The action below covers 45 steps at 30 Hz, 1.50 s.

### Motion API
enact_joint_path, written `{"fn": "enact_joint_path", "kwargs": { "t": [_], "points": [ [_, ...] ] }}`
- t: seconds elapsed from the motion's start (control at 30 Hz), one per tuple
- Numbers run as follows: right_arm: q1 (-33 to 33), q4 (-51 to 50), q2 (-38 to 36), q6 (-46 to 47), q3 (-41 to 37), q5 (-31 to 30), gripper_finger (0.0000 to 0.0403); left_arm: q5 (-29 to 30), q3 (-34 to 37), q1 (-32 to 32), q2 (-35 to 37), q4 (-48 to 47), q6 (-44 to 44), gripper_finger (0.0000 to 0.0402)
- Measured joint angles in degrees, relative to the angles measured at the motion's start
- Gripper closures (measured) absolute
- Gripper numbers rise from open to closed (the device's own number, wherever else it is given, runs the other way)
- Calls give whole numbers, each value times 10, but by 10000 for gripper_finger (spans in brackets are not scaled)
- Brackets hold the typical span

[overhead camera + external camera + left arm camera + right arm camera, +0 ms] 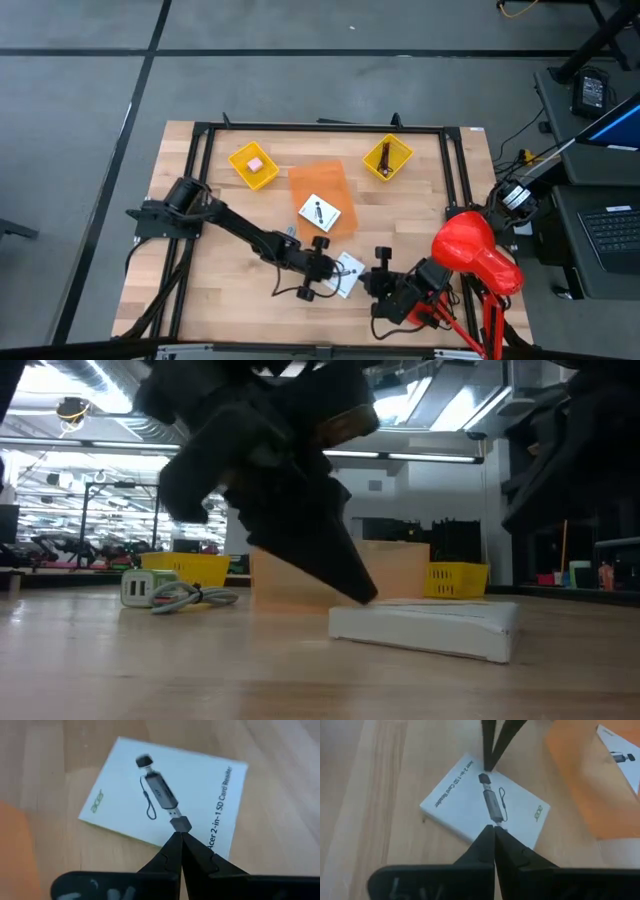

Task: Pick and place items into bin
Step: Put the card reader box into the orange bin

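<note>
Claws, left [178, 836] and right [492, 827], both closed over white box [349, 272].

Wooden worktop [200, 290] w/ black frame. White card [347, 272] lies flat betw. left hand [333, 268] & right hand [368, 280]. Beyond them: orange bin [322, 190] holding 2nd card [319, 213], two yellow baskets [254, 165] [388, 158] at far edge.

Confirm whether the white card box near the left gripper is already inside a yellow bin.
No. The white card box lies flat on the bare wooden table beside the left gripper, well apart from both yellow bins.
</note>
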<state>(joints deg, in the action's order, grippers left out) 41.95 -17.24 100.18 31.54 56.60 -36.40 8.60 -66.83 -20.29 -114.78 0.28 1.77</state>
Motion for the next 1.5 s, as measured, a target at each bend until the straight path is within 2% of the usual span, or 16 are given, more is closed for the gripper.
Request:
{"fn": "enact_joint_path", "kwargs": {
  "t": [0.1, 0.2, 1.17, 1.5],
  "points": [
    [0, 1, 0, 0, 0, 0, 403, 8, -26, 2, -5, -41, -1, 400],
    [0, 1, 0, 0, 0, 0, 403, 17, -29, 3, -3, -44, -6, 400],
    [0, 2, 0, 12, 0, 0, 403, 0, -29, 5, -6, -35, -5, 400],
    [0, 3, 0, 12, 0, 0, 403, -6, -33, 6, -39, -16, 12, 400]
  ]
}}
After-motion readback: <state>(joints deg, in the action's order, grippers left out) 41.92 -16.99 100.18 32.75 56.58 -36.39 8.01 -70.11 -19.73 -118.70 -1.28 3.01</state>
